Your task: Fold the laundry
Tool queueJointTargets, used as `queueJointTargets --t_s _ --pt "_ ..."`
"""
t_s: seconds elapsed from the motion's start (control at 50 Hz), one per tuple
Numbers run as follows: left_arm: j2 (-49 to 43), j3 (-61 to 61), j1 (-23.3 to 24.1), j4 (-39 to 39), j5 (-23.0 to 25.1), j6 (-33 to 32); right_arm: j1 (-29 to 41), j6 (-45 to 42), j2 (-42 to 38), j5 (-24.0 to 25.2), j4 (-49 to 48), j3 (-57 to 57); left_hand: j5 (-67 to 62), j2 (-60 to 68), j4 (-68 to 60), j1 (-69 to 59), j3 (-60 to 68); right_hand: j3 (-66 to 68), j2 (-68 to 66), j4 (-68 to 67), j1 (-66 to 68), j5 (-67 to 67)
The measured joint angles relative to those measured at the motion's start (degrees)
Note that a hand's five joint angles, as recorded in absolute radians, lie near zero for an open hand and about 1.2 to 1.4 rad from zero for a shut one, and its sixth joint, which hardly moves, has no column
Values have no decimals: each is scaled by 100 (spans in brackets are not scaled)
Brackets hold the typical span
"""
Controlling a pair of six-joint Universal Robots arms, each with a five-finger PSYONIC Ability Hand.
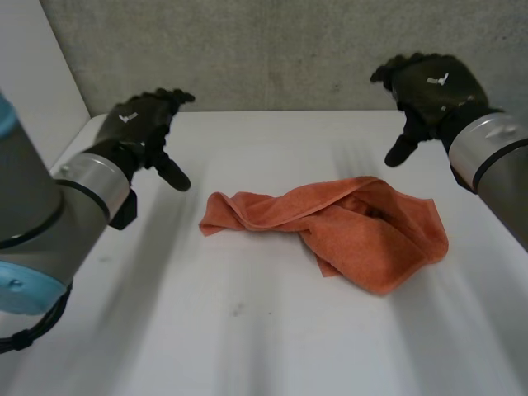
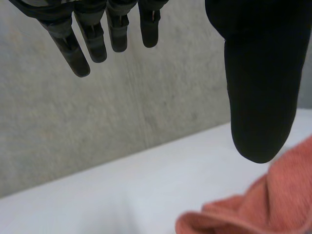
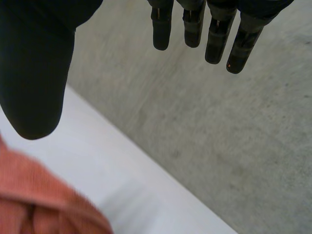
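An orange towel (image 1: 330, 227) is lying crumpled near the middle of the white table (image 1: 247, 338). The left hand (image 1: 142, 124) and right hand (image 1: 431, 87) are being held up on either side, well apart from the towel, with fingers relaxed and spread and nothing being grasped. The table is being backed by a grey concrete wall (image 1: 272, 49).

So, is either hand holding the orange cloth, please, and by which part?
Nothing is held: the left hand and right hand hover open, apart from the cloth.
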State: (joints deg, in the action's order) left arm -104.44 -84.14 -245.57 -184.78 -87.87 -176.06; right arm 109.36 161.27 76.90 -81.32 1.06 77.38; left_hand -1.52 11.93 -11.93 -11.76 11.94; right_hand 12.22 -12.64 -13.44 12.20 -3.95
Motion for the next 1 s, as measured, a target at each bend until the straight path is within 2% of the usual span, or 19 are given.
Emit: queueJointTargets --t_s 0.08,0.16,0.24,0.28,0.42,0.52,0.62,0.66,0.7,0.74,0.76,0.78,0.8,0.82,0.88,1.0 --pt "-543 133 72 -203 -1 -102 -62 -632 -400 -5 26 -24 -92 66 -57 -50 61 0 0 0 0 0" --pt "-1119 326 138 -508 16 -365 -192 -856 -783 27 -6 -77 -118 80 -80 -67 75 0 0 0 0 0" --pt "-1842 594 201 -922 144 -903 -381 -910 -1342 169 -138 -246 -123 95 -87 -98 92 0 0 0 0 0" --pt "-2225 736 221 -1141 306 -1241 -525 -896 -1702 366 -269 -392 -213 170 -175 -186 170 0 0 0 0 0" --pt "-2933 1014 225 -1491 799 -1674 -870 -841 -2439 1020 -531 -827 -560 509 -512 -533 503 0 0 0 0 0" --pt "-3370 1276 222 -1642 1082 -1735 -1022 -711 -3026 1400 -556 -1322 -1264 1234 -1214 -1273 1209 19 -7 -3 2 -2" --pt "-3667 1551 221 -1702 1171 -1724 -1077 -372 -3504 1675 -515 -1750 -1724 1681 -1682 -1698 1678 265 -219 -112 24 -129" --pt "-3732 1627 220 -1704 1170 -1722 -1077 -235 -3604 1801 -487 -1838 -1908 1881 -1866 -1909 1879 969 -917 -837 657 -760" --pt "-3831 1750 220 -1701 1162 -1724 -1072 -2 -3765 2042 -423 -2001 -2719 2680 -2679 -2754 2676 2485 -2470 -2354 2010 -2187" --pt "-3873 1811 220 -1701 1151 -1732 -1067 99 -3843 2147 -389 -2096 -3168 3216 -3145 -3243 3213 3302 -3302 -3174 2763 -2966" --pt "-3899 1849 220 -1702 1143 -1747 -1063 141 -3878 2191 -373 -2147 -3920 3882 -3882 -3967 3877 3961 -3974 -3838 3363 -3586" --pt "-3925 1908 220 -1707 1128 -1787 -1050 230 -3959 2281 -340 -2288 -4251 4295 -4216 -4349 4215 4563 -4586 -4357 3778 -4102" --pt "-3925 1908 220 -1707 1128 -1787 -1050 230 -3959 2281 -340 -2288 -4251 4295 -4216 -4349 4215 4563 -4586 -4357 3778 -4102" --pt "-3935 1952 220 -1718 1116 -1832 -1041 270 -4000 2315 -325 -2381 -4933 4939 -4939 -4863 4929 5210 -5230 -5067 4272 -4845" --pt "-3892 2036 216 -1868 1061 -1977 -1019 319 -4030 2297 -330 -2646 -5319 5425 -5401 -5155 5407 5531 -5485 -5454 4389 -5193" --pt "-3313 2205 184 -3016 666 -2219 -982 430 -3661 1541 -781 -3615 -5592 5711 -5719 -5361 5703 5535 -5485 -5474 4389 -5217"
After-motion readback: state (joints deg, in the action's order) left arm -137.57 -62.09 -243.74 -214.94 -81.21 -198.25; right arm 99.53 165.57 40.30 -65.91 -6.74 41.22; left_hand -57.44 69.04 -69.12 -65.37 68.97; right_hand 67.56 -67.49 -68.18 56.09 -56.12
